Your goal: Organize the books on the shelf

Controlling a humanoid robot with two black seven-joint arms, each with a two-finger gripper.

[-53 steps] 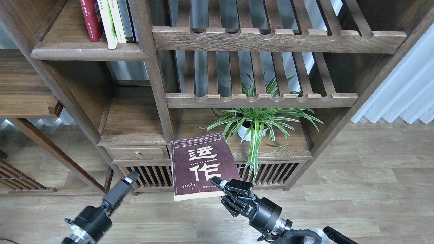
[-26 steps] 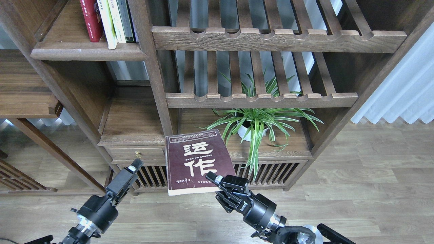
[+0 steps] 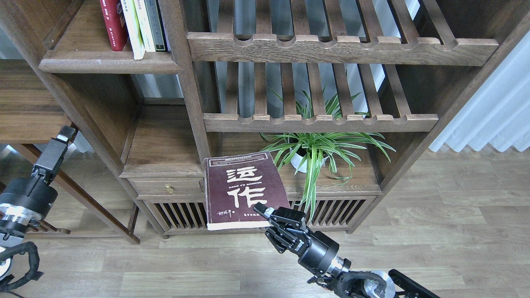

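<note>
My right gripper is shut on the lower right corner of the dark maroon book with big white Chinese characters. It holds the book cover-up, in the air in front of the cabinet's low slatted doors. The shelf, a solid dark-brown board with a rounded front edge, is at the top left. A red-spined book, a pale book and a dark-spined book stand upright on it, covers hidden. My left gripper is at the far left, empty, its fingers seen as one bar.
Two slatted racks with notched front rails fill the right of the bookcase. A potted spider plant stands just right of the held book. A drawer with a brass knob sits left of it. A bare compartment lies above the drawer.
My left arm has swung from the lower left out to the far left and upward. The right gripper has lifted the maroon book slightly up and towards the bookcase.
</note>
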